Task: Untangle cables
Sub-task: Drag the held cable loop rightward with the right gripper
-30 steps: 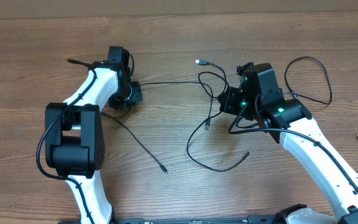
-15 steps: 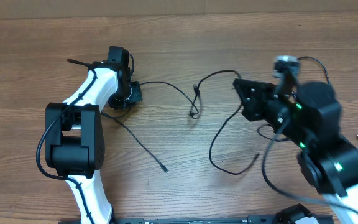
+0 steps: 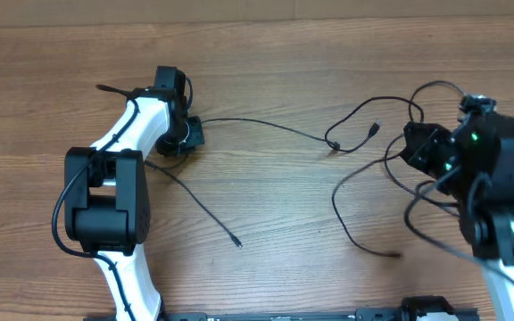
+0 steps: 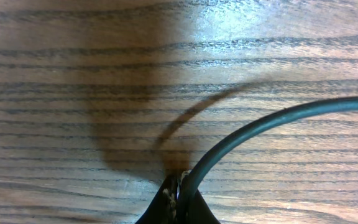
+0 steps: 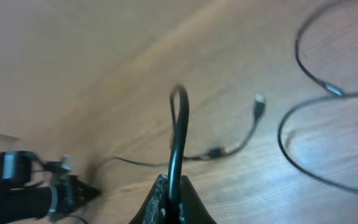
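At upper left of the overhead view, the left gripper [image 3: 188, 134] sits low over the brown wood-grain worktop [image 3: 266, 53]. Its jaws are closed tight on one of the thin black flexible cables [image 3: 257, 122]. The left wrist view shows that cord pinched between the tips and arcing off to the right edge. One strand runs right from this grip to its own plug end, lying across another cable at upper centre. Another emerges from under the arm and slants down to a plug tip [image 3: 238, 243] at lower centre. At far right, the right gripper [image 3: 410, 147] is held above the worktop, jaws likewise closed on a cable. Its wrist view shows a narrow upright loop [image 5: 179, 106] standing above the tips. Loose loops lie at lower right, and a small silvery plug [image 3: 375, 129] lies just right of that crossing.
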`<state>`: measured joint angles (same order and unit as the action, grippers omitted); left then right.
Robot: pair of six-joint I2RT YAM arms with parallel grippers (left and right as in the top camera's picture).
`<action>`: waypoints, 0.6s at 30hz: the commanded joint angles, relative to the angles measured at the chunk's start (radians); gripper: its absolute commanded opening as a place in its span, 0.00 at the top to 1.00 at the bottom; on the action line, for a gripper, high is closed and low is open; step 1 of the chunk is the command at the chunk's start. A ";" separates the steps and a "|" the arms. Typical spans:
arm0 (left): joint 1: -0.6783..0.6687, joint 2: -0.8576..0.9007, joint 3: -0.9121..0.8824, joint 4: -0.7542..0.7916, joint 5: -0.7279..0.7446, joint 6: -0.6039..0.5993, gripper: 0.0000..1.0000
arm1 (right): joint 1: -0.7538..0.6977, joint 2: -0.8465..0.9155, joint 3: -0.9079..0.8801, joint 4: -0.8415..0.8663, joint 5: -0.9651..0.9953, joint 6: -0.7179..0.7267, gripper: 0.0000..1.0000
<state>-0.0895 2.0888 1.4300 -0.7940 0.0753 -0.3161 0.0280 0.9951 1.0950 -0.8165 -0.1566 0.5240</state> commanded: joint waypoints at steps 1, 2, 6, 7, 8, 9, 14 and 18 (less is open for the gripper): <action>0.008 0.097 -0.068 -0.002 -0.026 -0.018 0.96 | -0.004 0.094 0.021 -0.008 -0.007 0.000 0.96; 0.008 0.097 -0.068 -0.002 -0.026 -0.018 0.96 | -0.004 0.121 0.021 -0.010 -0.014 0.000 0.96; 0.008 0.097 -0.068 -0.002 -0.026 -0.018 0.96 | -0.004 0.250 0.021 -0.024 -0.027 0.000 0.96; 0.008 0.097 -0.068 -0.002 -0.026 -0.018 0.96 | -0.004 0.277 0.021 -0.026 -0.026 -0.001 0.96; 0.008 0.097 -0.068 -0.002 -0.026 -0.018 0.96 | -0.004 0.298 0.021 -0.027 -0.022 -0.001 0.96; 0.008 0.097 -0.068 -0.002 -0.026 -0.018 0.96 | -0.004 0.330 0.021 -0.029 -0.014 -0.002 0.96; 0.008 0.097 -0.068 -0.002 -0.026 -0.018 0.96 | -0.004 0.447 0.021 -0.045 0.054 -0.009 0.96; 0.008 0.097 -0.068 -0.002 -0.026 -0.017 0.96 | -0.004 0.505 0.021 -0.079 0.136 -0.008 0.96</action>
<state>-0.0895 2.0888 1.4300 -0.7944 0.0753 -0.3161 0.0265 1.4666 1.0950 -0.8791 -0.1116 0.5228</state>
